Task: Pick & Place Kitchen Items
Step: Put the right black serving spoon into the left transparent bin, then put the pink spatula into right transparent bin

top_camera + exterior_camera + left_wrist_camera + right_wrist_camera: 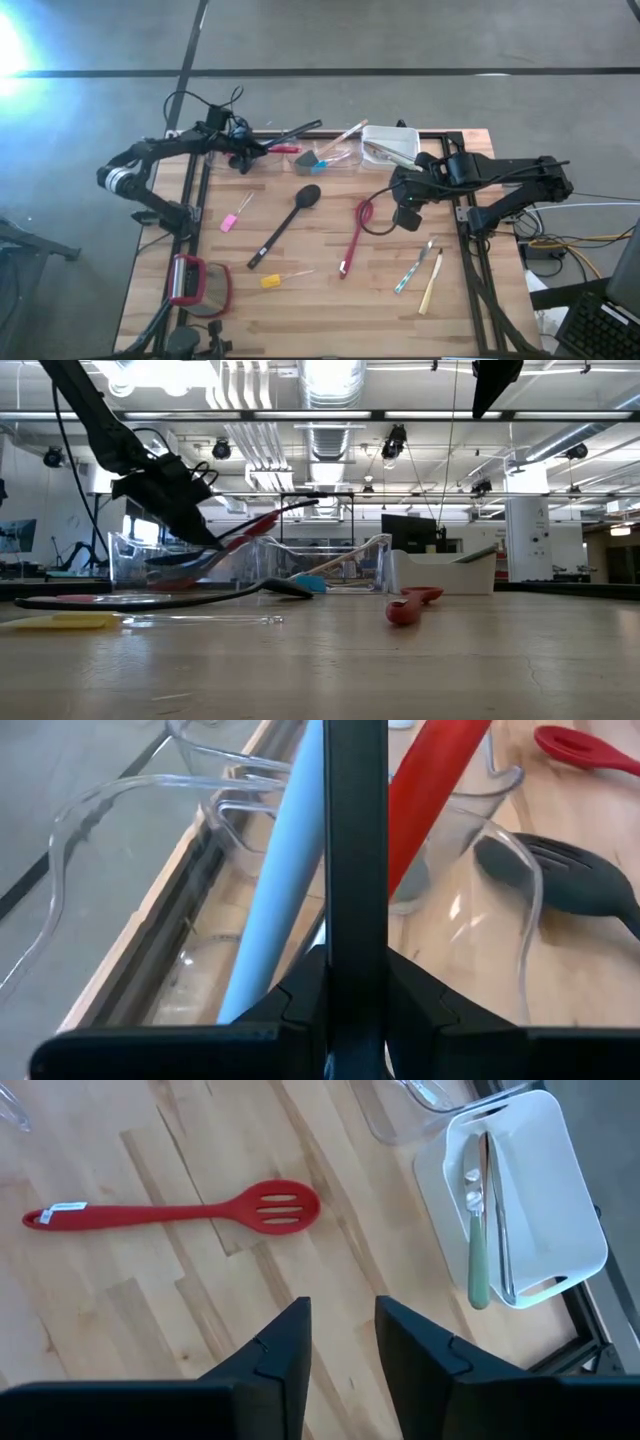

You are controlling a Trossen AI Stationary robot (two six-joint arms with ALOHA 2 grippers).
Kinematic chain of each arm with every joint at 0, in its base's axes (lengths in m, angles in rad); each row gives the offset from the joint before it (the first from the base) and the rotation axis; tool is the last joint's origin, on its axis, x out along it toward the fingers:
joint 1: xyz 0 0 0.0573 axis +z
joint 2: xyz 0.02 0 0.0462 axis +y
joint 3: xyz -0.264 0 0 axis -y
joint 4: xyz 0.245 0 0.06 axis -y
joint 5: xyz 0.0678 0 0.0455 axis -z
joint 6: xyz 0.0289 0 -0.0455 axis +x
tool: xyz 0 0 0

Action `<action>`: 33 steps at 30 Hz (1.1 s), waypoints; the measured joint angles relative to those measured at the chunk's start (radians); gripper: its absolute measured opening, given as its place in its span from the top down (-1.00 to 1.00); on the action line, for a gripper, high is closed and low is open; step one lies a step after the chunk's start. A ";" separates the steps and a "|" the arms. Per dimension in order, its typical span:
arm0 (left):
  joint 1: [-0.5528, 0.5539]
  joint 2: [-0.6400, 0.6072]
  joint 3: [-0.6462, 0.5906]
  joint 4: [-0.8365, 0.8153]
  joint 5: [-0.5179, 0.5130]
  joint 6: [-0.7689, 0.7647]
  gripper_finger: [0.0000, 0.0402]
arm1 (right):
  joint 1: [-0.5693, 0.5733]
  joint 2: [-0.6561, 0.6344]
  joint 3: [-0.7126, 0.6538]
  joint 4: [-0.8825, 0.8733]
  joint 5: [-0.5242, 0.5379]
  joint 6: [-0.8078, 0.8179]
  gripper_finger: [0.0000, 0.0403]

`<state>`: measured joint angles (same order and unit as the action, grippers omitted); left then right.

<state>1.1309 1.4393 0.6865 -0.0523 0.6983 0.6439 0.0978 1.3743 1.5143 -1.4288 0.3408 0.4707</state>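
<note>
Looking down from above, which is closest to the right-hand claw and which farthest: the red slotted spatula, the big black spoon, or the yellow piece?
From the right gripper, in the high view:
1. Red slotted spatula, just beside it, toward the table's middle.
2. Black spoon, further across the middle, lying diagonally.
3. Yellow piece, farthest, toward the table's front edge.

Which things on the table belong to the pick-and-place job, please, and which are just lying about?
Job: black spoon, red slotted spatula, yellow piece, pink piece, wooden-handled cutlery.
Lying about: red-framed round object, white tub.
</note>
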 joint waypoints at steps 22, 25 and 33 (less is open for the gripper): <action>0.000 -0.181 -0.001 0.006 -0.019 -0.325 -0.01 | 0.000 0.000 0.000 -0.002 -0.002 -0.003 0.64; -0.004 -0.265 -0.001 0.006 0.005 -0.354 -0.01 | 0.000 0.000 0.000 -0.002 -0.002 -0.006 0.63; -0.112 -0.510 -0.001 -0.019 0.047 -0.361 0.00 | 0.000 0.000 0.000 -0.001 -0.001 -0.081 0.62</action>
<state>1.0188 0.9295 0.6853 -0.0708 0.7451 0.2830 0.0978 1.3743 1.5143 -1.4299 0.3401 0.3892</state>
